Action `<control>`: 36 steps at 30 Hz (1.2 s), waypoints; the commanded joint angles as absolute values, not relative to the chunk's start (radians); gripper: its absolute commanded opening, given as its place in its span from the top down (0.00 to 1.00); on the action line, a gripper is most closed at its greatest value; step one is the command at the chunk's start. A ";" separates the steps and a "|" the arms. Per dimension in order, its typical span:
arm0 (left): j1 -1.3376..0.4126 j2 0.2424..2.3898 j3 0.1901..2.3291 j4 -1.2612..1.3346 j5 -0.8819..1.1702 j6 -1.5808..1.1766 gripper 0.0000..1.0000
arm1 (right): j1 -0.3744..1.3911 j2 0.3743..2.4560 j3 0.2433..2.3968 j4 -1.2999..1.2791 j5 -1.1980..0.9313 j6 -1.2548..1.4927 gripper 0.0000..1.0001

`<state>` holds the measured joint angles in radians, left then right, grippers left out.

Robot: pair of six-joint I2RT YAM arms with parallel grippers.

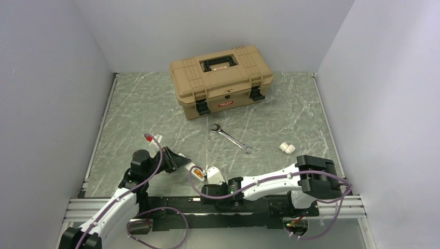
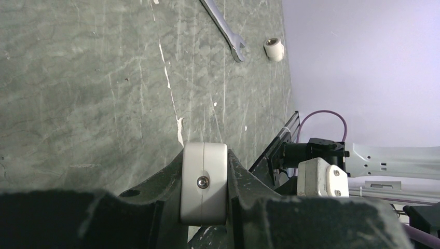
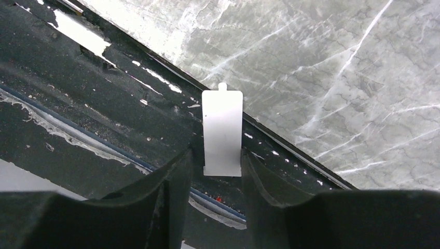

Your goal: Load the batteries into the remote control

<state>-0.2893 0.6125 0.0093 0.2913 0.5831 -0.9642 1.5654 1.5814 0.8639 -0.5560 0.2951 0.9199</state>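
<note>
Where the two arms meet at the near edge of the table (image 1: 145,109), left of centre, the remote control (image 2: 204,181) is held off the surface by the left gripper (image 2: 204,174). Left wrist view: both fingers (image 2: 155,207) press flat against the long sides of the white bar, which is seen end-on with one small screw showing in its end face. No gap on either side; the claw is closed on the remote. Top view: an orange-brown patch shows on the remote where it projects from the fingertips toward the right arm.

Right gripper (image 3: 218,158): a thin white plate (image 3: 222,129) with a small tab on its far edge stands between the fingers (image 3: 171,192), over the black base rail (image 3: 78,78) and the table's edge. The right-hand finger touches the plate; a narrow dark strip shows between the plate and the other finger. Whether this claw actually pinches the plate cannot be told. In the top view the plate is hidden beneath the right gripper.

Other items noted: a steel wrench (image 1: 231,137) flat on the table at mid-depth, a small white cylindrical fitting (image 1: 287,148) to its right and apart from it, and a tan toolbox (image 1: 220,78) at the back with its lid down
</note>
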 commanded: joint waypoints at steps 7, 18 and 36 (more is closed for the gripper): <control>-0.287 0.592 -0.057 0.335 0.599 -0.968 0.98 | 1.581 1.626 0.880 -0.624 0.279 0.930 0.68; -0.287 0.629 -0.058 0.384 0.610 -0.979 0.98 | 1.580 1.554 0.879 -0.651 0.350 0.937 0.72; -0.321 0.719 -0.057 0.478 0.614 -0.991 0.98 | 1.556 1.514 0.879 -0.604 0.312 0.904 0.49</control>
